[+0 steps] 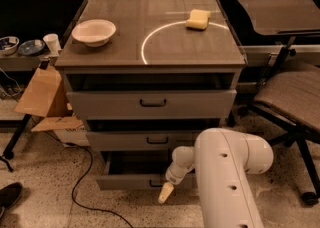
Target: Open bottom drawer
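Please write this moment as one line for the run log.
bottom drawer: partly pulled out | hand: low, at drawer front beside handle | contact: cannot tell

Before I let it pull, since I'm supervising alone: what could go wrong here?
The end effector sits at the lower edge of the bottom drawer, just below its handle; it might slip off. The black cable on the floor could snag as the robot backs away.

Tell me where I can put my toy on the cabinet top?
Between the bowl and the sponge it's bare, and along the front edge too. Crowded low down: the gripper hangs by the front of the bottom drawer.
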You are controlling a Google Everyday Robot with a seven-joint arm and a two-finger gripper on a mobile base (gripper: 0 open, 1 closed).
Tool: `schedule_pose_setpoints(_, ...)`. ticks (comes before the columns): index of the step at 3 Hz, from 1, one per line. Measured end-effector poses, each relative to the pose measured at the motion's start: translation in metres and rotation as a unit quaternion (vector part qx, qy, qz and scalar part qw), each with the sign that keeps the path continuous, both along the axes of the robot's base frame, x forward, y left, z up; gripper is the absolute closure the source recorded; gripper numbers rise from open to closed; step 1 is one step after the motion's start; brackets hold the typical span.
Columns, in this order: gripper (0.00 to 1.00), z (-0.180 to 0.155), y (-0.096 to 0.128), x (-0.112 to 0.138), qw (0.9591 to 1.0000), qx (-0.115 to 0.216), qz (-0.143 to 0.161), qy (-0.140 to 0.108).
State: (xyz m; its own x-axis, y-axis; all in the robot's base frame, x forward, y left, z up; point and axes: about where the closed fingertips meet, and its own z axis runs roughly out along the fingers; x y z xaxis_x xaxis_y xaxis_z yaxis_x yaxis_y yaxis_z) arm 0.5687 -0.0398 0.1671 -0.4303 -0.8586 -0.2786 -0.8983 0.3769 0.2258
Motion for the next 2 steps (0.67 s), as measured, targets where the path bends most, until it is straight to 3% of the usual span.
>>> schedule_pose_setpoints(1, 0.19, -0.0053, -0.0111, -0.0217, 0.9999, -0.003, 0.006, 0.016)
schedule_pose_setpoints(2, 0.43, -0.0003, -0.0113, -0.0222, 0.9998, -0.003, 0.006, 0.016)
